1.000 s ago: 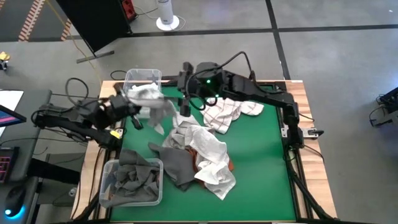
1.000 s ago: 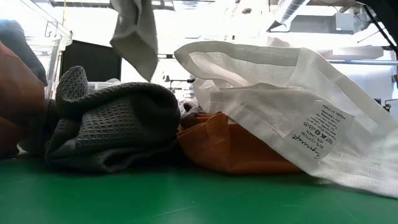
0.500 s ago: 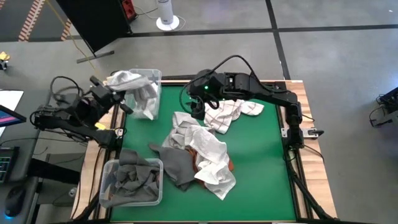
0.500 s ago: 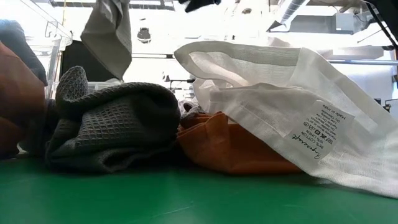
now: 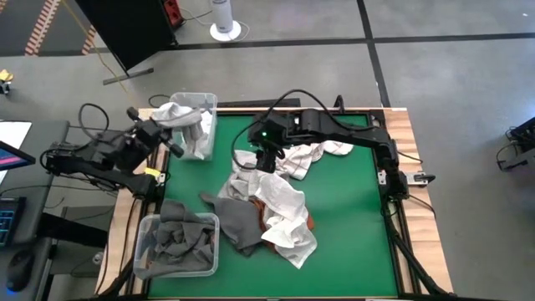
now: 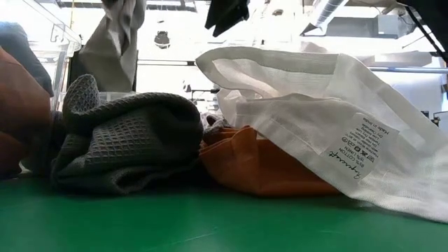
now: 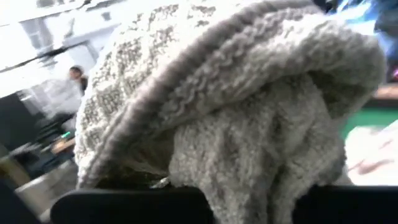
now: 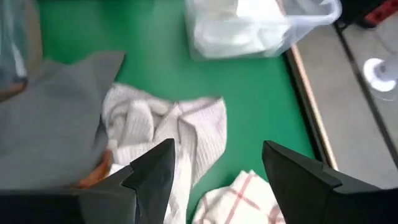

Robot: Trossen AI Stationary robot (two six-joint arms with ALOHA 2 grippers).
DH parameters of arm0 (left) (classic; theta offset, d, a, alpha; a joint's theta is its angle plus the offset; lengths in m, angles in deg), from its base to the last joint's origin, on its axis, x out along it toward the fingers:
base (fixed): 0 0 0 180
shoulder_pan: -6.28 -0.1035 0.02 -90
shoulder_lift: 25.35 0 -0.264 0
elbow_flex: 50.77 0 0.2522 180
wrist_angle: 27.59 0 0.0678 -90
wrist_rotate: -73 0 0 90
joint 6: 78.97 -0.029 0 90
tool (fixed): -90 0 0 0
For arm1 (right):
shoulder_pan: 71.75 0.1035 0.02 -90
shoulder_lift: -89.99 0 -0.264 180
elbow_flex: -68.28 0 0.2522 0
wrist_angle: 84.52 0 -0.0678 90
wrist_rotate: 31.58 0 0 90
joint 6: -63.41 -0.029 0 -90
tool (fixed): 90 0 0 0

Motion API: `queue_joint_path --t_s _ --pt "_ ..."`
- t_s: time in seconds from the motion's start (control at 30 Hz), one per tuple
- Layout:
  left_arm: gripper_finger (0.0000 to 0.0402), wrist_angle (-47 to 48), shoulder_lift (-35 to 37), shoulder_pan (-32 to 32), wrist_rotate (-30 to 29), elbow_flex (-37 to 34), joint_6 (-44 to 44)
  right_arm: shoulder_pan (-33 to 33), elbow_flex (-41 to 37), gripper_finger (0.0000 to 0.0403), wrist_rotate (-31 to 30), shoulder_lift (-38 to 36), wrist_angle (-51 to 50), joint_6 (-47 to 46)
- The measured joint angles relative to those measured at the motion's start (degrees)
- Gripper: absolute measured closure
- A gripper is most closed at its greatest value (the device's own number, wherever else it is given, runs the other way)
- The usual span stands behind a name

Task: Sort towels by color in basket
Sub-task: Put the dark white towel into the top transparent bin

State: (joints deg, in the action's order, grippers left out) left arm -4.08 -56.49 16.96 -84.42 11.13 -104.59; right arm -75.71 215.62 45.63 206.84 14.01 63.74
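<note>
Towel, white, hung clenched in left gripper, draped over rim of clear bin at far left of mat; we judged release there next. Right gripper hovered with fingers spread, holding nothing, above far end of central pile. Crumpled white cloth lay directly below, nearer right arm than left.

Left hand clamped at table's left edge; right hand spread wide, mid-table.
</note>
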Motion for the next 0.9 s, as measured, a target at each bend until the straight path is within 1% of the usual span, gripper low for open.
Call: queue_joint_path --t_s 0.07,0.13,0.33,0.47,0.53,0.57,0.67,0.8,0.9 --pt "0.0389 2.06 0.14 -0.02 -3.13 0.0 0.17 0.27 0.22 0.0132 -1.91 0.22 0.85 -0.81" --pt "0.0389 1.95 0.21 -0.02 -4.37 0.0 -0.55 0.58 0.15 0.0132 -3.96 0.22 0.36 -1.56" --pt "0.0388 2.04 0.14 -0.02 -4.44 0.0 -1.44 0.9 0.15 0.0132 -5.43 0.28 -0.37 -2.63" --pt "0.0388 1.83 0.21 0.0 -4.46 0.0 -2.14 0.97 0.13 0.0132 -5.67 0.31 -10.1 -4.87" --pt "0.0388 1.61 0.2 0.0 -4.44 0.0 -2.16 1.14 0.02 0.0132 -8.47 0.31 -15.48 -7.48" --pt "0.0388 1.57 0.17 0.0 -4.38 0.0 -2.16 1.49 -0.71 0.0132 -10.68 0.21 -16.51 -8.71" --pt "0.0388 1.54 0.09 0.0 -3.37 0.0 -1.67 3.03 -5.65 0.0132 -17.0 -1.36 -15.46 -10.38" --pt "0.0388 2.83 0.08 0.0 -2.23 0.0 0.17 5.79 -14.52 0.0132 -17.32 -6.37 -6.9 -11.81" --pt "0.0388 3.52 0.01 0.0 0.56 0.0 1.53 7.17 -24.39 0.0132 -17.39 -12.1 1.95 -13.39"
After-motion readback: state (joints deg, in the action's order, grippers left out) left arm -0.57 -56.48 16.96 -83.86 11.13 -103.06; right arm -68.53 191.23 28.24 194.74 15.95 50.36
